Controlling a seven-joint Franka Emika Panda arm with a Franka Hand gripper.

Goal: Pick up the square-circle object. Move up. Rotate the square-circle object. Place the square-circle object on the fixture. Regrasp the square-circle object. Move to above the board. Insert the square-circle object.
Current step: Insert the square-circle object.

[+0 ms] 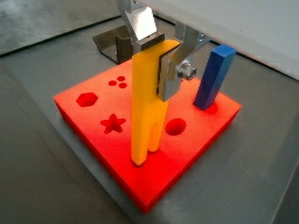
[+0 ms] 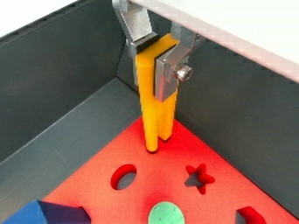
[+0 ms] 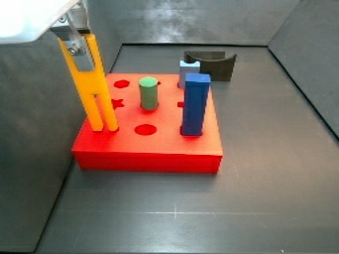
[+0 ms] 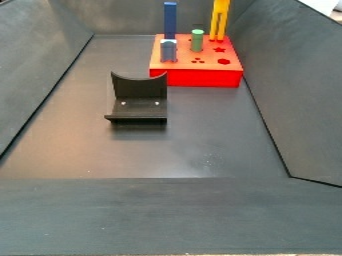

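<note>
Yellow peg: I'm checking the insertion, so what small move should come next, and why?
Probably press straight down a little. The pincer grips the upright yellow peg by its top, and its prongs already meet the board at a hole near the corner.

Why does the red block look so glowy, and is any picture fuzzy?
In both wrist views the board is overbright, its edges washed out; the gripper holding the square-circle object looks slightly soft. In a side view the pegs are small and far away, so detail is lost.
</note>
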